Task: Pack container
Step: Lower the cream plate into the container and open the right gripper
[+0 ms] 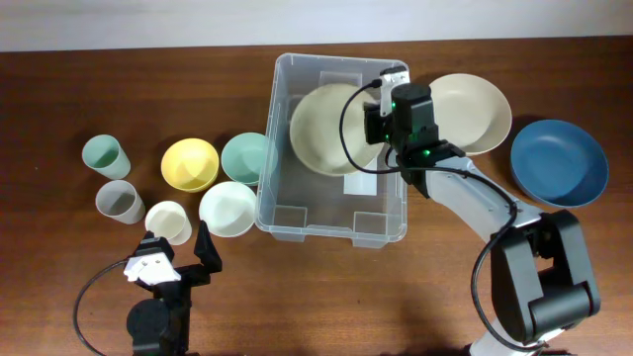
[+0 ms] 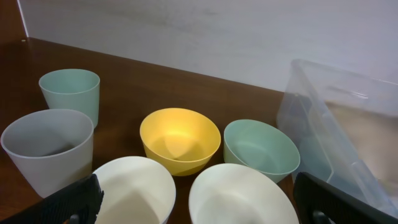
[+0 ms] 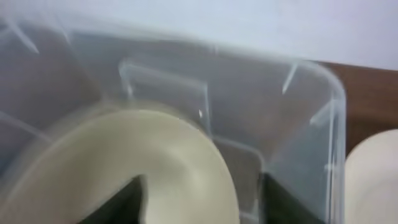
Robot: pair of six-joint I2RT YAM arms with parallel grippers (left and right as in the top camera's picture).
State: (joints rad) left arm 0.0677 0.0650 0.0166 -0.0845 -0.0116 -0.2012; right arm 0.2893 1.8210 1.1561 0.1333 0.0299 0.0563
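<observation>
The clear container [image 1: 280, 213] stands mid-table; it also shows in the left wrist view [image 2: 323, 99] and the right wrist view [image 3: 311, 112]. A beige plate [image 1: 321, 129] lies inside it at the far end. My right gripper [image 1: 379, 121] is over the plate's right rim. In the right wrist view its jaws [image 3: 202, 208] are apart astride the plate [image 3: 155, 155], with a gap between the rim and the right finger. My left gripper [image 1: 176, 259] is open and empty near the front edge, its jaws [image 2: 196, 202] facing the cups and bowls.
Left of the container stand a mint cup [image 1: 104, 155], a grey cup [image 1: 119, 202], a white cup [image 1: 168, 221], a yellow bowl [image 1: 190, 164], a mint bowl [image 1: 245, 158] and a white bowl [image 1: 227, 209]. To the right lie another beige plate [image 1: 480, 109] and a blue plate [image 1: 559, 163].
</observation>
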